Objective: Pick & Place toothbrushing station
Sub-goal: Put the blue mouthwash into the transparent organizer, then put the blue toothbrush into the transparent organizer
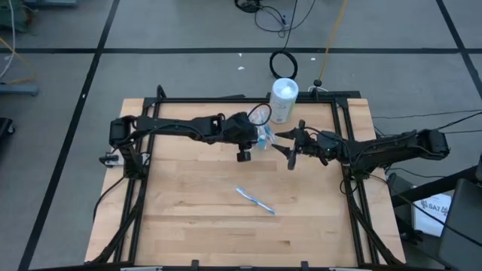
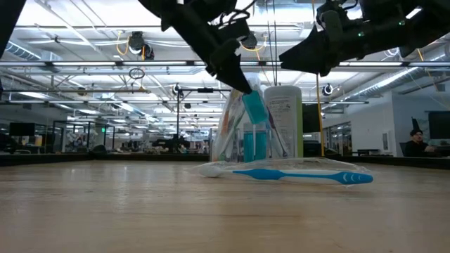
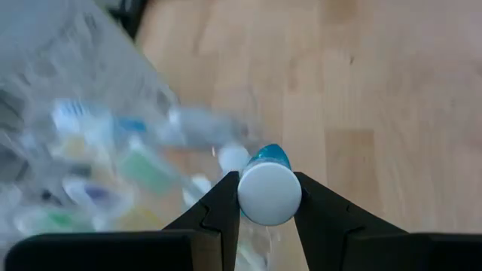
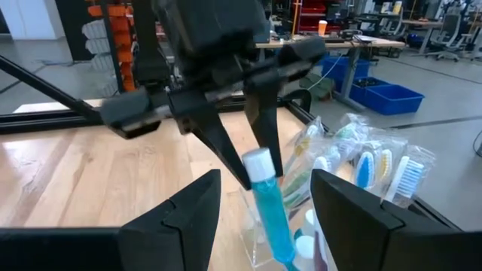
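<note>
While your left gripper jaws clench the toothpaste tube by its cap over the plastic bag, your right gripper jaws stand released just beside it.

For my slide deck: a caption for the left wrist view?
Left gripper clamps a white-capped blue toothpaste tube above a crinkly clear bag of toothbrushes.

No lettering is legible anywhere; the print on the white canister is too small to read.

White canister, table's far edge
</note>
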Robot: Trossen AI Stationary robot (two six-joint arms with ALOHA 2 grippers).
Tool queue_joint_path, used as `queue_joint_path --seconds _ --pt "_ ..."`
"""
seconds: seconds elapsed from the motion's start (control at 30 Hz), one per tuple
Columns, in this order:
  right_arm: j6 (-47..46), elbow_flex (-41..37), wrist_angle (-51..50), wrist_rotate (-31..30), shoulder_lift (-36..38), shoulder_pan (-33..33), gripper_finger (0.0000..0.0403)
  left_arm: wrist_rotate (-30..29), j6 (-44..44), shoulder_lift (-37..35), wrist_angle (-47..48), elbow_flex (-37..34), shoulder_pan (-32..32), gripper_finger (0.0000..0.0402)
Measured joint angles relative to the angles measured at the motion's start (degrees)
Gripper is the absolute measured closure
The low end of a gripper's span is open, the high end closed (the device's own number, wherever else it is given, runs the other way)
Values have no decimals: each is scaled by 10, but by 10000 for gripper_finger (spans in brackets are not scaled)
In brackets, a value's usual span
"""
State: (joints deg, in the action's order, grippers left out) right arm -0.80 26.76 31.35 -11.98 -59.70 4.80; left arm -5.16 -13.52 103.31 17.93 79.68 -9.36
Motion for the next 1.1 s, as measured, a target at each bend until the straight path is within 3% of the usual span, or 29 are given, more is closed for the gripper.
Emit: queue_joint_path --seconds 0.23,0.67,1.1 --pt "-4 0 -1 0 0 0 206 -53 7 1 20 -1 -3 295" --pt "-4 0 -3 0 0 0 210 -14 -35 6 60 -1 -16 292" --pt "-4 0 -3 1 0 0 211 -13 -51 6 55 -1 -16 213"
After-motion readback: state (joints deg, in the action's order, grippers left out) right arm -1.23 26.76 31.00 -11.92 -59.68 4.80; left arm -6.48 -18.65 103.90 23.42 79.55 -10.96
